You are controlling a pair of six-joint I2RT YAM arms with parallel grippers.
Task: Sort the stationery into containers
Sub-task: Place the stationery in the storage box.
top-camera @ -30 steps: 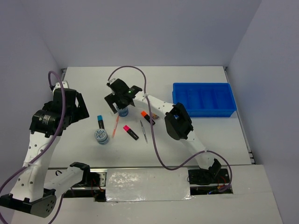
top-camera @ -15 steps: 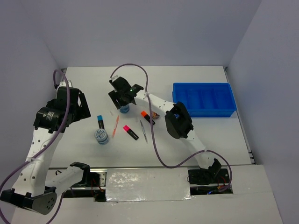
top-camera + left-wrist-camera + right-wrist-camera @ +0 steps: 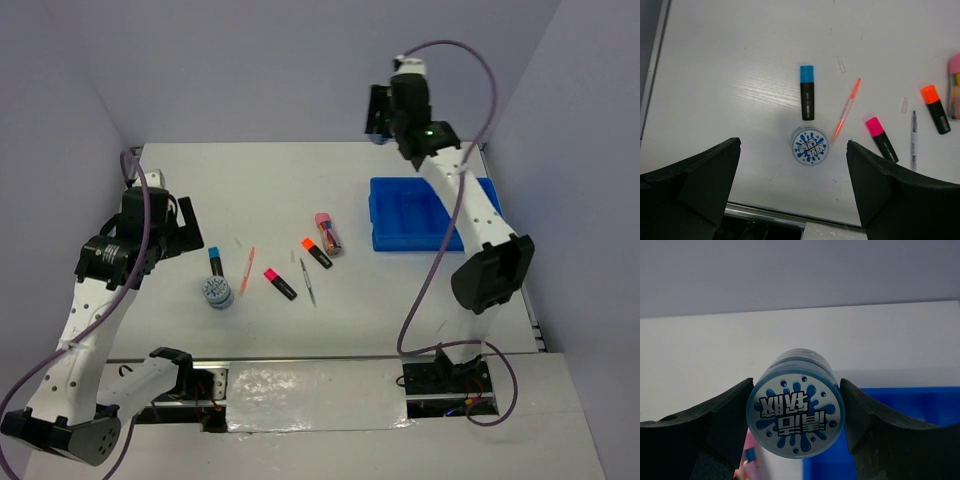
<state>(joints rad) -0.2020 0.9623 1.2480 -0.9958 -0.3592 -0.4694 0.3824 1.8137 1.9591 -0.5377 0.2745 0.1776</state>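
Note:
My right gripper (image 3: 381, 115) is shut on a round blue-white lidded tub (image 3: 796, 410) and holds it high in the air, behind the left end of the blue divided tray (image 3: 400, 214). The tray also shows below the tub in the right wrist view (image 3: 900, 440). My left gripper (image 3: 793, 146) is open and empty, high above the second lidded tub (image 3: 810, 146). On the table lie a blue-capped highlighter (image 3: 807, 92), a thin orange pen (image 3: 847, 109), a pink-capped highlighter (image 3: 881, 139), a grey pen (image 3: 913, 140), an orange-capped highlighter (image 3: 935, 108) and a pink-capped tube (image 3: 327, 233).
The right arm's links cross over the right half of the tray (image 3: 470, 215). The table's near edge (image 3: 765, 212) runs just below the second lidded tub. Walls stand close at the left, back and right.
My right gripper has lifted the lidded tub from the middle of the table and swung up and right to the tray's far-left side. The pink-capped tube is now uncovered. The left arm barely moved.

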